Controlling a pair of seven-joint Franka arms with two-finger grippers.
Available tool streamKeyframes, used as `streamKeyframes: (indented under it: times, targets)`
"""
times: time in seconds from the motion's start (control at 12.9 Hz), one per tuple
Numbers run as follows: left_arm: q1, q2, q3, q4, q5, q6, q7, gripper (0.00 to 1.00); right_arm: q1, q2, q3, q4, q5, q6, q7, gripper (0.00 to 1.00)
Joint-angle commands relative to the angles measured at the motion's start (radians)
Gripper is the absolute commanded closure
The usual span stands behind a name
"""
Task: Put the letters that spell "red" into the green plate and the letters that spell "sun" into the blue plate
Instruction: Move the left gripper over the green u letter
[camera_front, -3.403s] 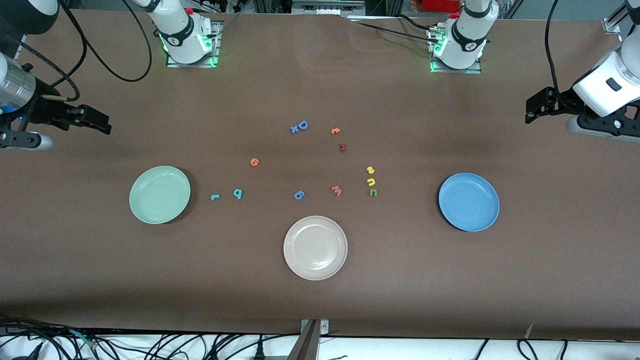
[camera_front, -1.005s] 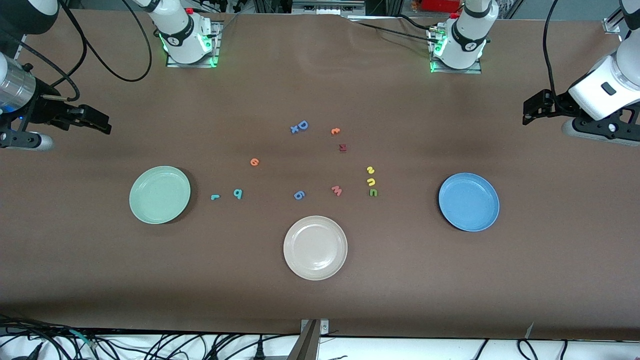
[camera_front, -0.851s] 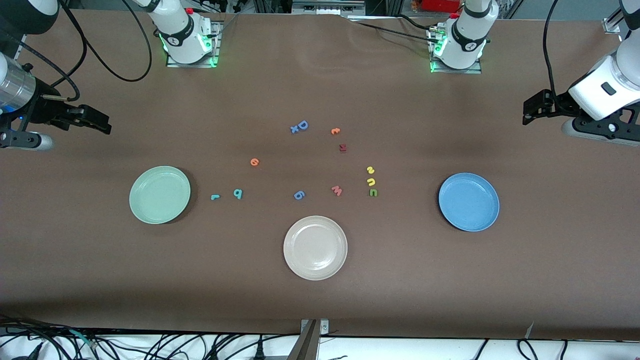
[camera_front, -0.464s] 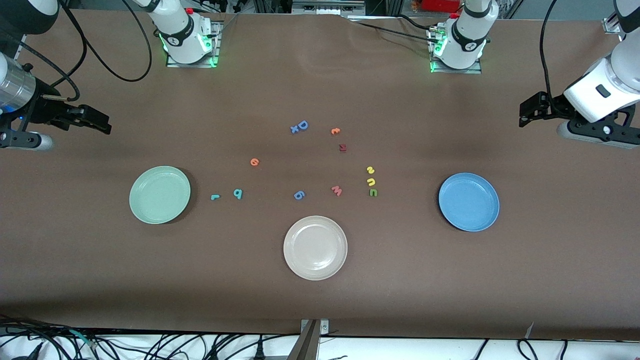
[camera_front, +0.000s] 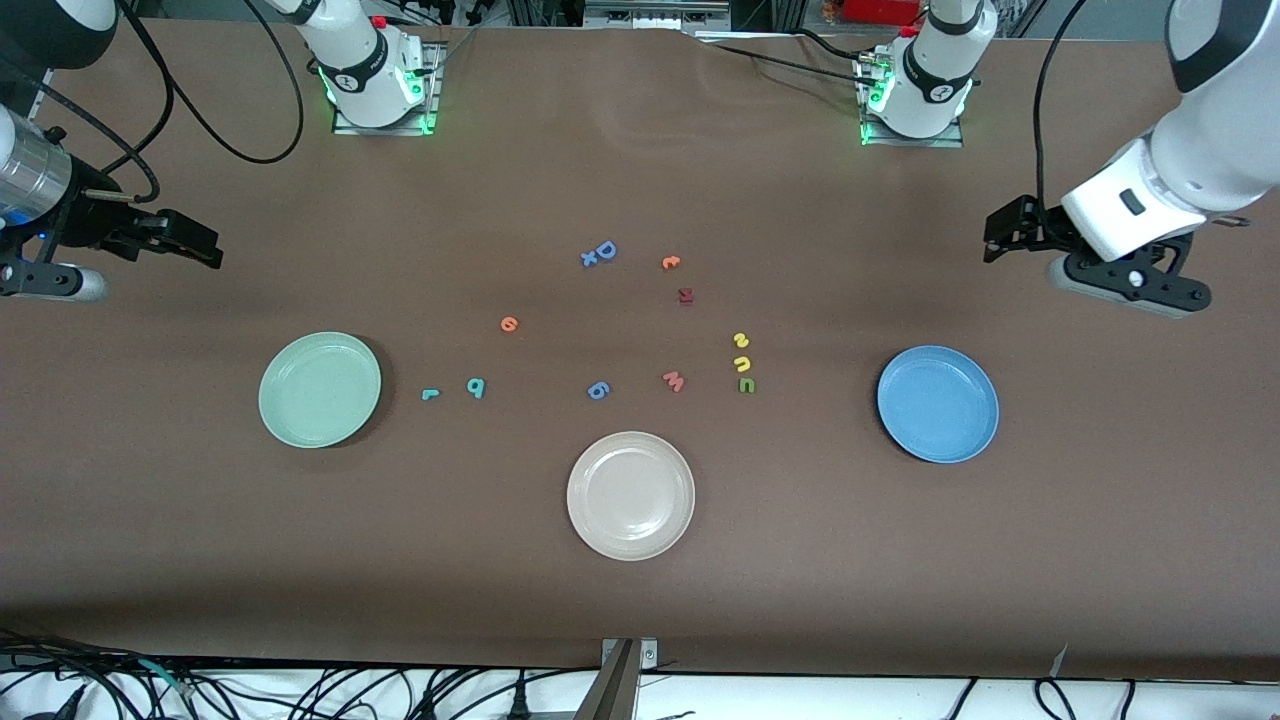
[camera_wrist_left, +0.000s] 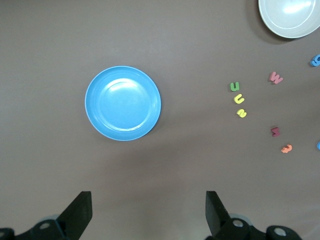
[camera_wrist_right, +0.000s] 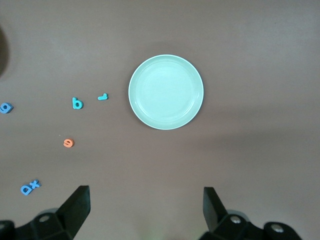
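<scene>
Two grippers spread open and empty, left gripper (camera_front: 1003, 232) at frame's right edge, right gripper (camera_front: 190, 243) at frame's left edge, "sun" letters (camera_front: 743, 362) right of centre near blue plate (camera_front: 938, 403), "red" letters (camera_front: 476, 387) left of centre beside green plate (camera_front: 319, 389)

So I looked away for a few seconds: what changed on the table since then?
The left gripper swung in from the table's edge toward the blue plate, fingers open, holding nothing. The right gripper waits as before. Letters and all three plates stayed put.
</scene>
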Motion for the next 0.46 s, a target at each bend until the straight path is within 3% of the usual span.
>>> streamKeyframes:
  times: [0.0, 0.39]
  targets:
    - [-0.023, 0.062, -0.009, 0.024, -0.019, 0.03, 0.005, 0.0, -0.002, 0.0, -0.001, 0.007, 0.0, -0.014, -0.019, 0.0]
    - [-0.092, 0.22, -0.011, 0.017, -0.012, 0.168, -0.013, 0.0, -0.002, 0.0, -0.001, 0.007, 0.0, -0.014, -0.019, 0.0]
